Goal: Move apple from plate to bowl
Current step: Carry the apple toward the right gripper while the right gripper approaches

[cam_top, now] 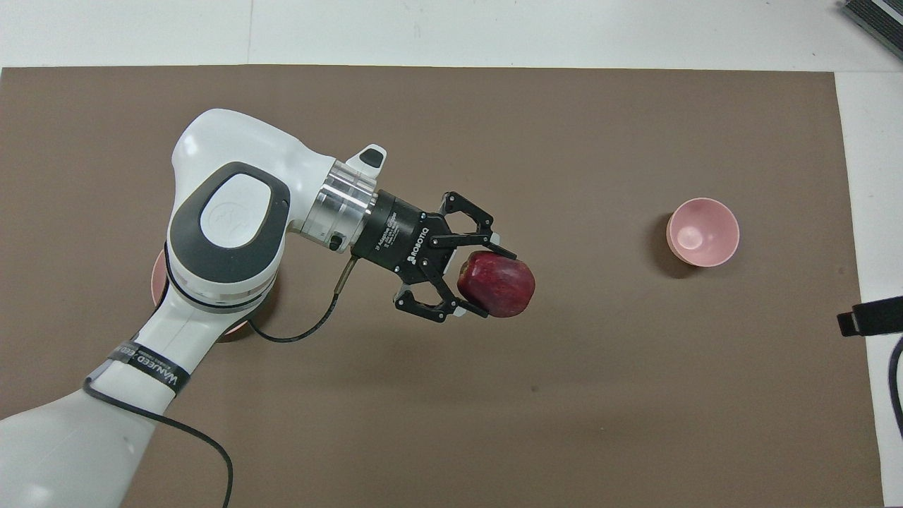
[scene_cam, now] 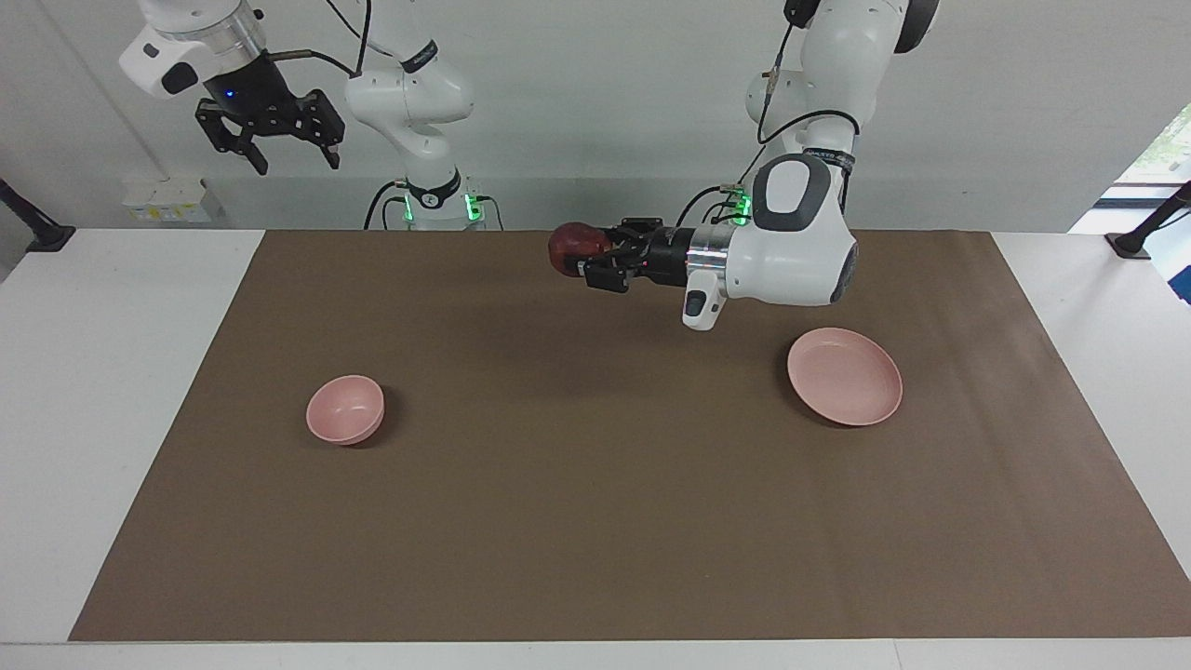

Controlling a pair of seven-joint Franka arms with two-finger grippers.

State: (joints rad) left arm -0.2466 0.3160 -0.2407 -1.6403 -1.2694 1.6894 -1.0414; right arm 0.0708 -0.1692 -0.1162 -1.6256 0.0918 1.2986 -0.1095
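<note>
1. Facing view: left claw [scene_cam: 584, 258] is clamped on the apple [scene_cam: 575, 247], arm lying near horizontal, apple carried in the air over the brown mat [scene_cam: 595, 521] mid-table, clear of the surface.
2. Overhead view: apple [cam_top: 497, 284] sticks out of the claw's [cam_top: 485, 279] tips, on the side pointing toward the bowl [cam_top: 702, 232].
3. Plate [scene_cam: 845, 376] is empty, at the left arm's end of the table; in the overhead it is mostly hidden under the arm, only a rim sliver [cam_top: 156, 286] shows.
4. Bowl [scene_cam: 345, 408] is empty and well apart from the apple, at the right arm's end.
5. Key relation: bowl lies roughly along the claw's pointing axis, so my read is the next move is a handover, with the right claw coming to take the apple from the left.
6. Right claw [scene_cam: 270, 130] is open, up high at its own end, moving. It sits closer to the bowl, but the left arm has the load.
</note>
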